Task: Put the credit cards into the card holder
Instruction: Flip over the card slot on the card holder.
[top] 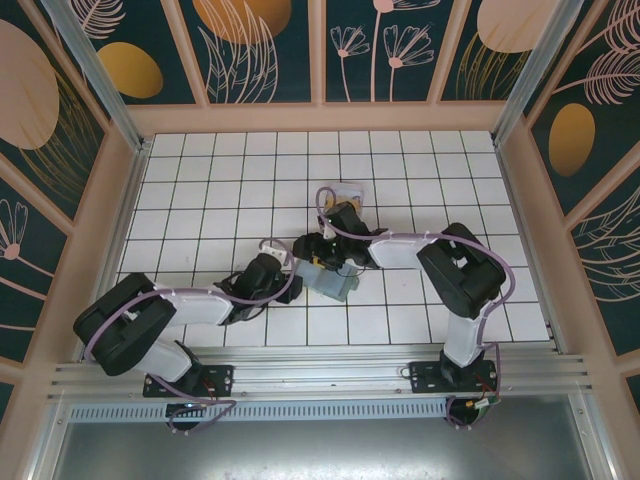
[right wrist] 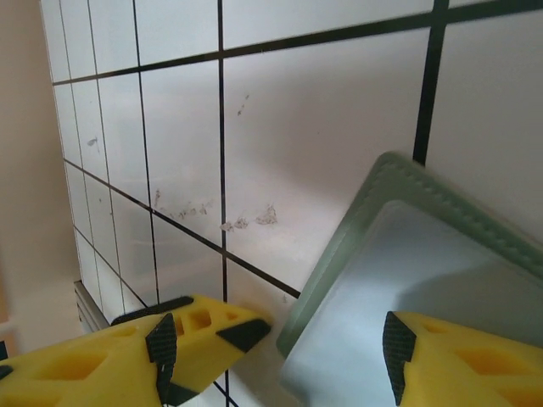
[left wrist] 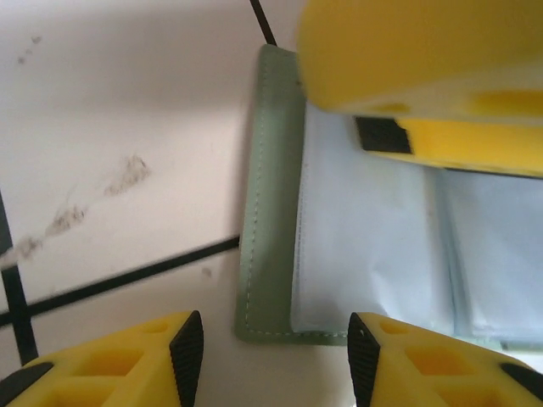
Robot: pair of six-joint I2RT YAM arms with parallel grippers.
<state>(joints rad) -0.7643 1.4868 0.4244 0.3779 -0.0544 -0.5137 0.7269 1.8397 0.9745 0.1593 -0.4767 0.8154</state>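
Card holder (left wrist: 270,212) — under left gripper (left wrist: 276,343)

- White tiled floor (top: 200,190) with dark grout fills the centre.
- Dark floral wall panels (top: 260,50) in pale frames line the top and sides.
- Metal rail (top: 320,375) runs along the bottom.

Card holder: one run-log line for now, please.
card holder: open | left hand: open at edge | right hand: open at corner | credit cards: not inside

Sage-green card holder (left wrist: 271,212) open, pale blue-grey inside up; credit cards (top: 352,188) stacked apart
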